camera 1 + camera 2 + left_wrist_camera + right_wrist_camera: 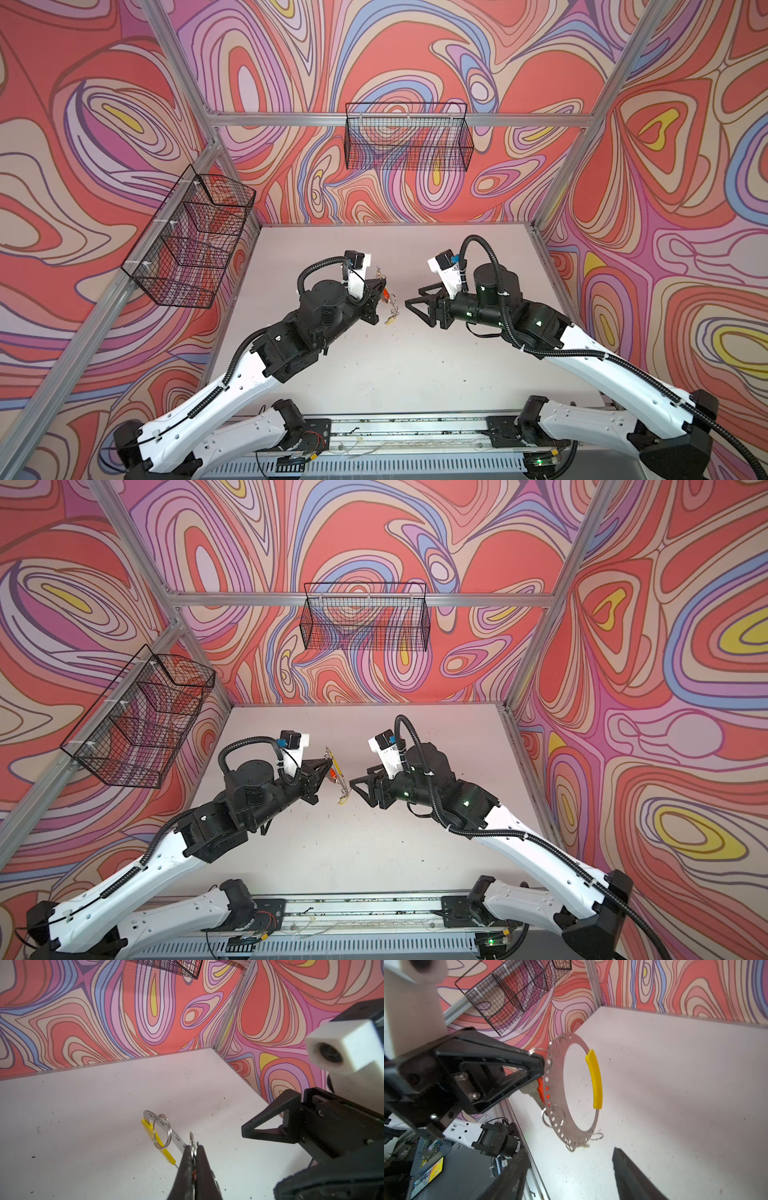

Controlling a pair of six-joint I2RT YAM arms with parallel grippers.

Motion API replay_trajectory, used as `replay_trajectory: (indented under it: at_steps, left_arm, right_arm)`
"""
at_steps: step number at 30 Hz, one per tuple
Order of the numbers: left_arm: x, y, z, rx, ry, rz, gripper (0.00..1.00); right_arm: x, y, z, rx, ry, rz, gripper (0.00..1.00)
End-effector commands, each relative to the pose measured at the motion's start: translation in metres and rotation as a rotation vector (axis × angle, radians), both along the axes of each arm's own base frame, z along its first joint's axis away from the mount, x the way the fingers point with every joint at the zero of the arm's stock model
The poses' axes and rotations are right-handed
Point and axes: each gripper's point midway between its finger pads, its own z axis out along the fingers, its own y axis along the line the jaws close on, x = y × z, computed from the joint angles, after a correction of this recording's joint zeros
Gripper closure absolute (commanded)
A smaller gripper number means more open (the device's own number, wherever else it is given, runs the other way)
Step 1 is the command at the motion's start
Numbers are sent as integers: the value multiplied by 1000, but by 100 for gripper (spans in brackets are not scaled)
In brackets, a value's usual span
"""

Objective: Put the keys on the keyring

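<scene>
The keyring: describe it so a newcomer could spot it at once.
Over the middle of the white table, the left gripper pinches the keyring on edge. It is a flat grey ring punched with holes, set apart by its yellow arc and wire rings.

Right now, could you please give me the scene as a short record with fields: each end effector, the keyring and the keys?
left end effector: shut on the keyring rim
right end effector: open, beside the keyring, apart from it
keyring: held upright, yellow arc opposite the gripped side
red-tagged key: hangs at the rim by the left end effector
yellow-tagged key: at the keyring's lowest part, well above the table; attachment unclear
</scene>
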Motion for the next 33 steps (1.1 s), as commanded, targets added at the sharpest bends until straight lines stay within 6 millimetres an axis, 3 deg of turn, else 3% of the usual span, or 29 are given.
replay_trajectory:
  at_steps: [1,9,19,26,33]
  left_arm:
    - [-4,-5,9,-54,75,-16,100]
    - [-2,-21,15,-102,92,-58,100]
    - [-2,-21,21,-123,83,-59,100]
    - [-2,-23,28,-144,62,-70,100]
    - [-5,-27,30,-151,55,-100,100]
  right_arm:
    - [2,11,23,13,-181,33,26]
    - [16,33,15,-52,-250,22,22]
    - [39,36,0,-106,-251,-73,23]
    - [41,41,-1,-88,-266,-82,30]
    - [41,44,-1,-69,-271,-75,44]
